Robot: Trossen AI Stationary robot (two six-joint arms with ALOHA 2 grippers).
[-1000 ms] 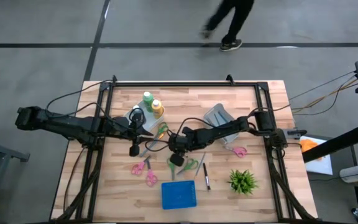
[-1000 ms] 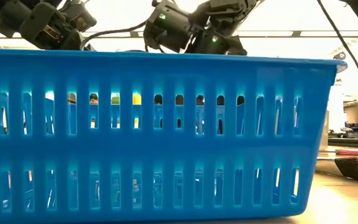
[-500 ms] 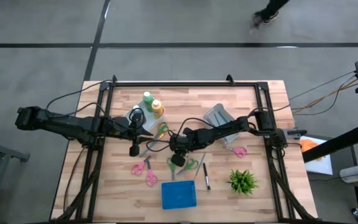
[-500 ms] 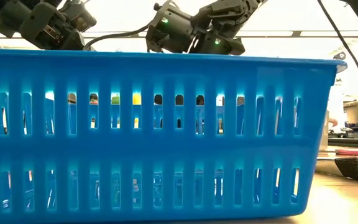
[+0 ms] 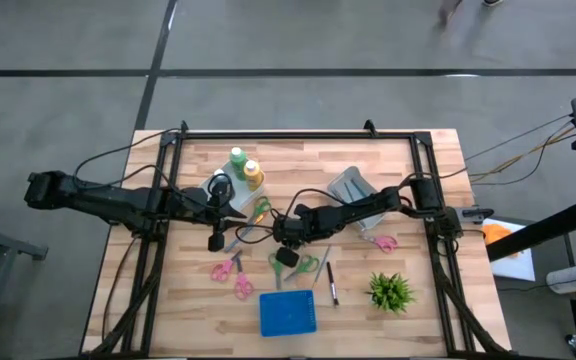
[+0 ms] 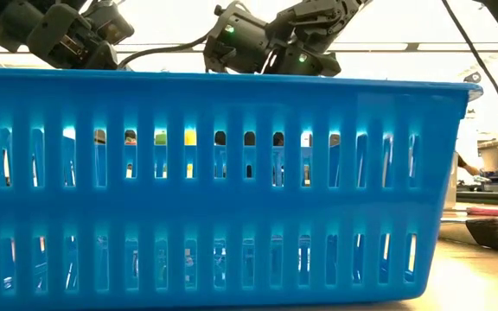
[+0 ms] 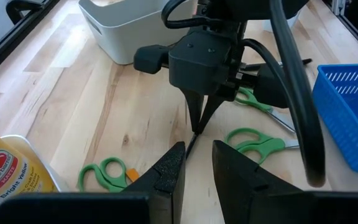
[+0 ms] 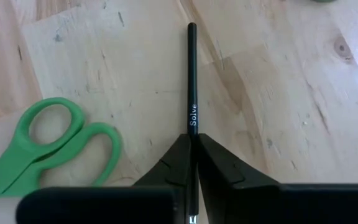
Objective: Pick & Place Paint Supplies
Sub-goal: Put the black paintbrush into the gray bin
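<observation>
Both fingers of the right pincer (image 8: 194, 146) pinch a dark-handled brush (image 8: 192, 74) lying on the desk (image 8: 278, 93), likely ready for lifting; the left pincer (image 7: 196, 163) waits nearby, slightly parted and empty.

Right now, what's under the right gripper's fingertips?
The right gripper is shut on a thin black brush lying on the wooden table. The fingers cover the brush's near end. Green scissors lie beside.

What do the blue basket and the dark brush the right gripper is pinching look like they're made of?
Blue basket: looks like moulded plastic, slightly glossy; light glows through its slotted walls.
Dark brush: thin black handle with a smooth painted or lacquered look and white printed lettering; wood or plastic underneath, can't tell. The right gripper is shut on it.
</observation>
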